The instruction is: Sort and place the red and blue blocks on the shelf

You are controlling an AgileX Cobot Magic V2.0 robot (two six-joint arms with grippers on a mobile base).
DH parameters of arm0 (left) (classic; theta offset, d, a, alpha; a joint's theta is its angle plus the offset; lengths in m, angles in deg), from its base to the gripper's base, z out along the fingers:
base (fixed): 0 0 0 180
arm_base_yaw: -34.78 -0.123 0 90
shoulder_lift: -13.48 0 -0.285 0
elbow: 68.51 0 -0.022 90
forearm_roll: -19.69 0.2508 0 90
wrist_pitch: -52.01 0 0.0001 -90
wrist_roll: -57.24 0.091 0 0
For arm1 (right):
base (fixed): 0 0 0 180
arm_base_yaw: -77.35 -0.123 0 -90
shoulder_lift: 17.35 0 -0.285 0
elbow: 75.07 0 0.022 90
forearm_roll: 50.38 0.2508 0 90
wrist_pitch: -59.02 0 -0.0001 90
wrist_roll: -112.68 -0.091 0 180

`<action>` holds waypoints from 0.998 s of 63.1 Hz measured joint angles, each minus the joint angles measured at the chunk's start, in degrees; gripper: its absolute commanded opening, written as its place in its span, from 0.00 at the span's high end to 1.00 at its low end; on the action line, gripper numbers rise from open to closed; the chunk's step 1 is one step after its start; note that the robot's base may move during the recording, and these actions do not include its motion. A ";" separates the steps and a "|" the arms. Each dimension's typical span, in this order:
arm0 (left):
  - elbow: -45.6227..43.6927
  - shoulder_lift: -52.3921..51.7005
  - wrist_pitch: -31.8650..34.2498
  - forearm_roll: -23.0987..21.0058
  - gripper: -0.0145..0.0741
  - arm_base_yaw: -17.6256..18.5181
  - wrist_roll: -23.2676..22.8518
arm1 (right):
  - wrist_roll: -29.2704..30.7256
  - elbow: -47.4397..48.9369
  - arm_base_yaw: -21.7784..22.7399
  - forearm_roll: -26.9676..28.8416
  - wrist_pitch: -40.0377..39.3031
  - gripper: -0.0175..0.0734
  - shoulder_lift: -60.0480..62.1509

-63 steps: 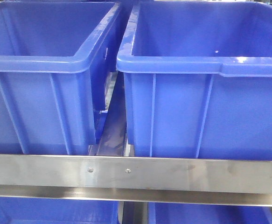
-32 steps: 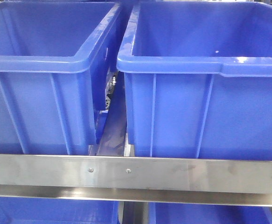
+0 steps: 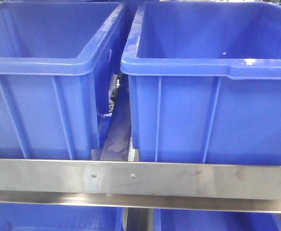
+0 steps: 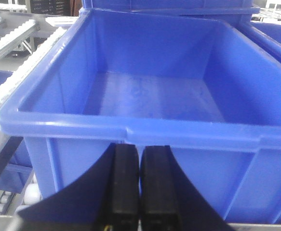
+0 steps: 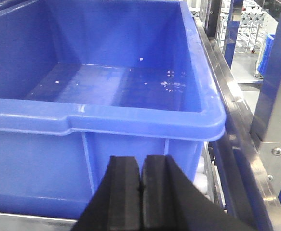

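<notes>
The left pincer has shifted since before; left pincer and right pincer, both closed empty, face blue bins.

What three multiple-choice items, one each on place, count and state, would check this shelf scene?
1. Where are the two small screws?
A. On the flat brushed-metal front rail, below the gap between the bins
B. On a bin rim
C. On a bin floor

2. How many big dark-blue plastic bins sit side by side above that rail in the front view?
A. One
B. Two
C. Four

3. What state is the left black end effector in?
A. Wide open
B. Shut on a cube
C. Shut, nothing between its fingers

Answers:
1 A: both screws sit in the front rail.
2 B: left bin and right bin.
3 C: the left end effector has its fingers pressed together, empty.
</notes>
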 measured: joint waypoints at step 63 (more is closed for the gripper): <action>6.20 -1.97 7.38 3.45 0.68 0.00 0.00 | 0.00 0.00 0.00 0.00 -0.09 0.75 0.00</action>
